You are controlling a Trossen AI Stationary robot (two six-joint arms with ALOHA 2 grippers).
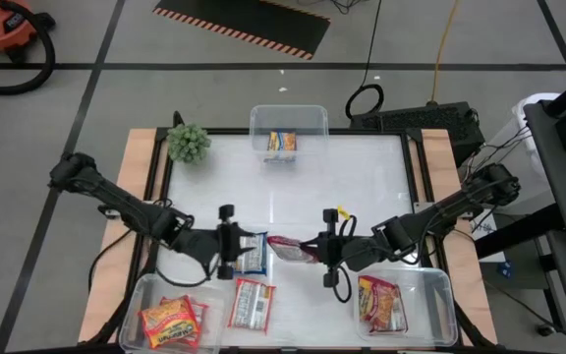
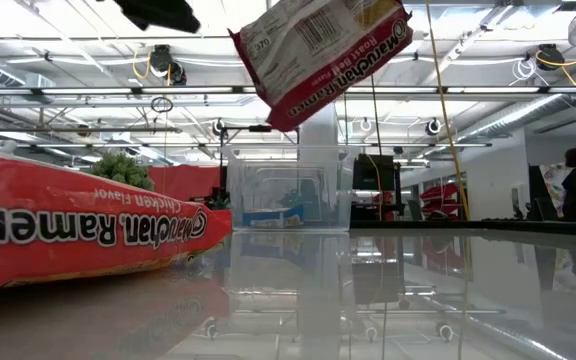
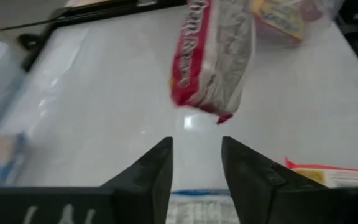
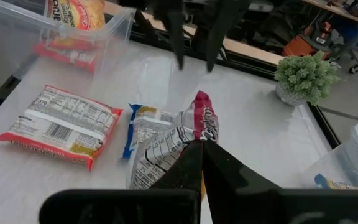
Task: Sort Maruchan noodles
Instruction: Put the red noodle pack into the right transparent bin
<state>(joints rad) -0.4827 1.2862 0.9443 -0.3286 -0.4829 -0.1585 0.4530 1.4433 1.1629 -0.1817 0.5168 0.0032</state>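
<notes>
**A:** The red-and-white packet is held up off the table near the middle, pinched in the right gripper with jaws clamped on one edge. The left gripper is just beside it, jaws apart, nothing gripped.

**B:** With so little pinched, it could be dropped onto the blue-and-white packet. Only the low view shows clear air under it; only the high view shows all the tubs.

Red-and-white packet up off the table, hanging crumpled, barcode side showing! Blue-and-white packet flat just beside it, red one near the front edge (back side up). Others sit in three tubs: orange-yellow, another, one far back.
</notes>
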